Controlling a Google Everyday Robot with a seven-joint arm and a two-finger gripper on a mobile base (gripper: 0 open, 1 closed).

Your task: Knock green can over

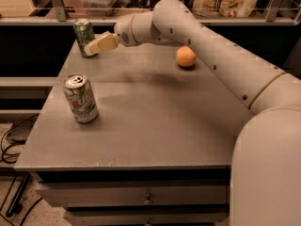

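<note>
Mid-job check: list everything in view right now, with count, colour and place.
Slim dark green drink can: one, dark green with a silver top, upright at the table's far left corner.
White-and-silver drink can: one, green lettering, upright near the left edge, closer to the camera.
Round orange fruit: one, orange, far side of the table, right of centre.
Grey table: one, grey, drawers below.
Robot arm: one, white, reaching in from the right.
Gripper: one, beige, at the dark green can's right side; contact unclear.
</note>
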